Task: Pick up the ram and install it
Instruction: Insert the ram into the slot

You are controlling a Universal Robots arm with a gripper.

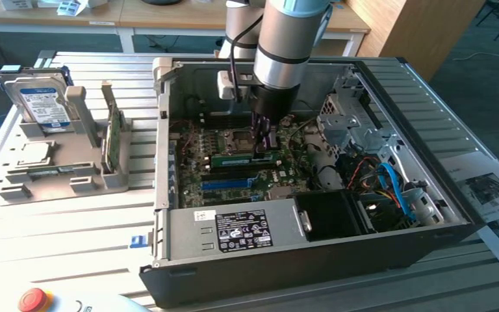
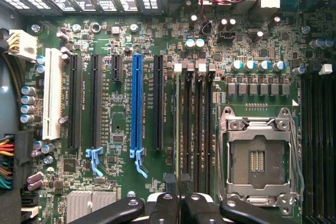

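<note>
The ram [image 1: 232,158] is a slim green stick lying level just above the motherboard [image 1: 202,179], inside the open computer case [image 1: 319,260]. My gripper [image 1: 262,153] reaches straight down into the case and is shut on the stick near one end. In the wrist view the black fingers [image 2: 170,190] of my gripper [image 2: 178,191] pinch the ram [image 2: 177,129]. It appears edge-on as a thin strip, lined up along the memory slots [image 2: 197,129] beside the CPU socket [image 2: 257,156]. Whether the stick is seated in a slot I cannot tell.
A grey rack [image 1: 59,182] on the exterior view's left holds a hard drive [image 1: 41,104], a green expansion card [image 1: 115,133] and a processor [image 1: 33,154]. The power supply [image 1: 232,229], a drive cage [image 1: 349,114] and cables [image 1: 392,185] crowd the case. A long blue slot [image 2: 137,103] lies beside the ram.
</note>
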